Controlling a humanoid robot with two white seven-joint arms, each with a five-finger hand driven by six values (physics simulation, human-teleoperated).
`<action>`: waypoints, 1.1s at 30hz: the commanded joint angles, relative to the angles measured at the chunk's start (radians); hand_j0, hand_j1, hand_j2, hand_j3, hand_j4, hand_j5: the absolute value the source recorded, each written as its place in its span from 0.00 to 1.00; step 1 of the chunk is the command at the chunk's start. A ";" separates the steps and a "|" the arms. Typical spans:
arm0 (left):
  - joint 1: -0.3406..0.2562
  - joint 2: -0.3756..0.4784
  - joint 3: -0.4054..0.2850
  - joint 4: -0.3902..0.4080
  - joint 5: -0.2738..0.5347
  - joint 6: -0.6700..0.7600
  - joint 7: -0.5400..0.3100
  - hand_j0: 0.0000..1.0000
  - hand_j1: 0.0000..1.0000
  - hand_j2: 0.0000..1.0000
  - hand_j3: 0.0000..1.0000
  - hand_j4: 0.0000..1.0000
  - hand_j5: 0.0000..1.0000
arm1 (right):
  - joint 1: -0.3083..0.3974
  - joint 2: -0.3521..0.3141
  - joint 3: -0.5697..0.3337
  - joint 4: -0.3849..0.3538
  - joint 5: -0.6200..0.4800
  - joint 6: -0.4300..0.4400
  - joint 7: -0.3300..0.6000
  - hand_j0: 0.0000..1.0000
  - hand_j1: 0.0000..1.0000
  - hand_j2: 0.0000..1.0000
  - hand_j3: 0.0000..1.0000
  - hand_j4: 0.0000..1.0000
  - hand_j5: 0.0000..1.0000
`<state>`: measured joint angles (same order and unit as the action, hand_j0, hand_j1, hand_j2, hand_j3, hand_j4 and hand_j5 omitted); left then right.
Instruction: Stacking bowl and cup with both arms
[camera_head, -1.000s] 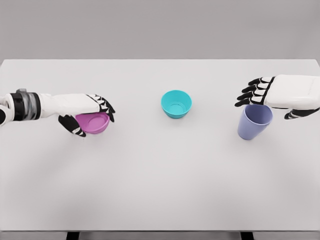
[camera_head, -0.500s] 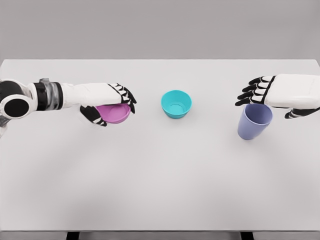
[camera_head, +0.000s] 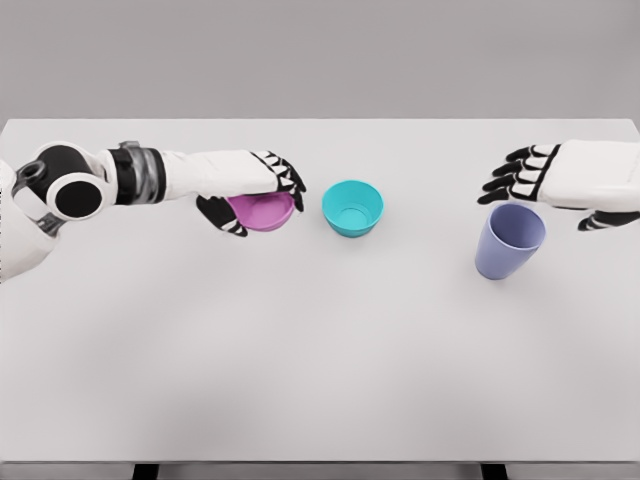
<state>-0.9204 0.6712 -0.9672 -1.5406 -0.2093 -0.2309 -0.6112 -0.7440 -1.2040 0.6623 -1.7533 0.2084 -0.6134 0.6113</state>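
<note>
From the head view, the left hand reaches in from the left and holds a pink bowl. Its fingers curl over the far rim and the thumb presses the near side, so the bowl is pinched across its wall. The bowl hangs just left of a teal bowl, which stands upright and alone on the white surface, its opening facing up. I cannot tell whether the pink bowl is clear of the surface or skimming it.

At the right, the right hand hovers above and slightly behind a lavender cup. Its fingers are spread and loosely bent and hold nothing. The cup stands upright near the right edge, well apart from both bowls.

Both bowls and the cup look like thin, rigid plastic: probably light, stiff, smooth and somewhat slippery, not fragile. A light bowl likely tips easily, so a grip across the rim, as the left hand has, seems sound. The cup tapers downward, so a wrap around its upper wall below the rim should be the safer hold; a top-down pinch could slide off.
</note>
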 joint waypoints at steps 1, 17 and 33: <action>0.000 -0.028 -0.002 0.025 -0.001 0.002 0.000 0.64 0.64 0.64 0.64 0.64 0.64 | 0.000 -0.006 -0.004 0.000 -0.004 0.003 0.000 1.00 1.00 1.00 1.00 1.00 1.00; -0.045 -0.162 -0.004 0.115 -0.048 0.001 0.000 0.64 0.64 0.64 0.64 0.64 0.64 | 0.002 -0.006 -0.004 0.000 -0.006 0.003 0.000 1.00 1.00 1.00 1.00 1.00 1.00; -0.066 -0.320 -0.005 0.270 -0.119 -0.001 0.000 0.64 0.64 0.64 0.64 0.64 0.64 | 0.000 -0.006 0.000 0.000 -0.006 0.003 0.000 1.00 1.00 1.00 1.00 1.00 1.00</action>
<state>-0.9863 0.3719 -0.9734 -1.2889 -0.3229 -0.2344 -0.6111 -0.7440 -1.2090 0.6622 -1.7534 0.2066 -0.6135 0.6113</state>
